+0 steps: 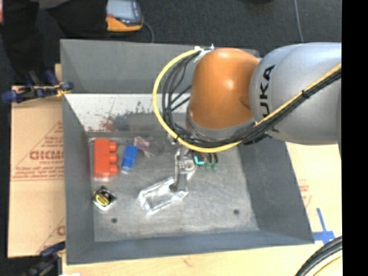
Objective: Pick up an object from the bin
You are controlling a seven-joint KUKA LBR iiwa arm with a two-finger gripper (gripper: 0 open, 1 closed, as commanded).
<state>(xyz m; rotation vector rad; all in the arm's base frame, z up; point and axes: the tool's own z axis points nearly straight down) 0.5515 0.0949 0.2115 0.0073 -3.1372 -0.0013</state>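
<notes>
My pincer [183, 176] hangs at the right end of the clear, flat plastic package [161, 197], centre-low in the grey metal bin [276, 200] (spread or pressed together, I cannot tell). I should centre over it first, as clear plastic probably slips.

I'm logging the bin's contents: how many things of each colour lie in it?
Orange block: 1
Blue block: 1
Yellow-and-black thing: 1
Clear plastic piece: 1
Pinkish scrap: 1
Total: 5, leaving out green bits at mid-bin, too hidden to judge.
</notes>
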